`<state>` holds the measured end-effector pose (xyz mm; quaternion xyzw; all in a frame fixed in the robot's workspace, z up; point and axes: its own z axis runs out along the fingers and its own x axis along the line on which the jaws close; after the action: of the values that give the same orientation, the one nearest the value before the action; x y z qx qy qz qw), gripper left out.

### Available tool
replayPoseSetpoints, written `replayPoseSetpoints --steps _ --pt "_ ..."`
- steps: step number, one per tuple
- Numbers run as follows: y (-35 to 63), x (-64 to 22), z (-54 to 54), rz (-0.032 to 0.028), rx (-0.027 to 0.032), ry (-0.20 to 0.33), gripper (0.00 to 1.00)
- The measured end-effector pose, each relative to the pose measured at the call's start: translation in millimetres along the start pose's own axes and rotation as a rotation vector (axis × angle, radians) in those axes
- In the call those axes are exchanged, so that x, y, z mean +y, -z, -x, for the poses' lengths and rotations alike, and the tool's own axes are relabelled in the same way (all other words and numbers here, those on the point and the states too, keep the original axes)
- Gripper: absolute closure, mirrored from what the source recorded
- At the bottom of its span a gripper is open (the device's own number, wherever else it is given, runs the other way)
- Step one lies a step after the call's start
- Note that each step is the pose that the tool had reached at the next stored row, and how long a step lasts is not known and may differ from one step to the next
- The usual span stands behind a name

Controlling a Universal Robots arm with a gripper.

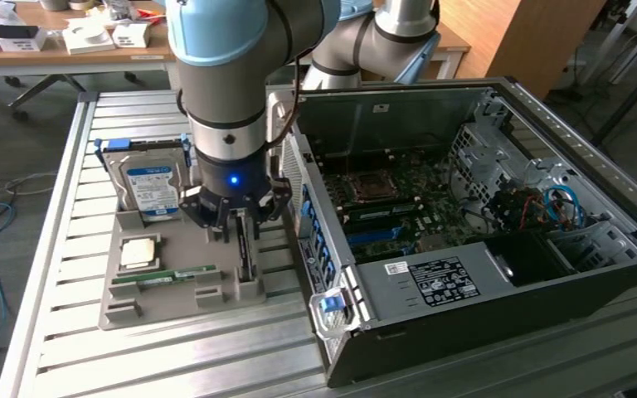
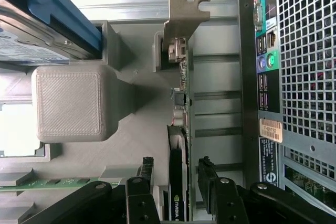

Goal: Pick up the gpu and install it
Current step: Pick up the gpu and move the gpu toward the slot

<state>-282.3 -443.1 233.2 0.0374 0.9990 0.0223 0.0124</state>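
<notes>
The gpu [image 1: 245, 260] is a thin dark card standing on edge in a slot of the grey holder tray [image 1: 186, 240], right beside the open computer case [image 1: 463, 274]. In the wrist view the gpu [image 2: 178, 129] runs away from me, ending in its pale metal bracket [image 2: 184, 14]. My gripper [image 1: 239, 225] hangs directly over the card's near end. Its black fingers [image 2: 148, 178] straddle the card, one on each side with a small gap to it, so the gripper [image 2: 177, 177] is open.
On the same tray lie a silver blue-labelled hard drive [image 1: 150, 186], a pale square chip [image 1: 142, 251] and a green memory stick [image 1: 163, 276]. The case's rear port panel [image 2: 268, 66] stands close beside the card. The motherboard [image 1: 391, 203] is exposed inside the case.
</notes>
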Motion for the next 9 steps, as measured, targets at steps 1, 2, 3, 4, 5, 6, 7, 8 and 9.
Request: replayPoseSetpoints --steps 1,2,3,4,5,6,7,8,9 --pt "0.0 0.0 0.0 -0.0001 0.0001 0.000 0.53" --pt "-0.2 0.0 0.0 -0.0001 0.0001 0.000 0.53" --pt "-0.5 0.0 0.0 0.0001 -0.0001 0.000 0.53" --pt "-0.8 0.0 0.0 0.0002 -0.0002 0.000 0.53" --pt "-0.8 0.0 0.0 0.0001 -0.0001 0.000 0.53" --pt "-0.8 0.0 0.0 0.0001 -0.0001 0.000 0.53" --pt "-0.8 0.0 0.0 0.0001 -0.0001 0.000 0.53" --pt "-0.8 0.0 0.0 0.0001 -0.0001 0.000 0.53" --pt "-0.8 0.0 0.0 0.0000 -0.0001 0.000 0.53"
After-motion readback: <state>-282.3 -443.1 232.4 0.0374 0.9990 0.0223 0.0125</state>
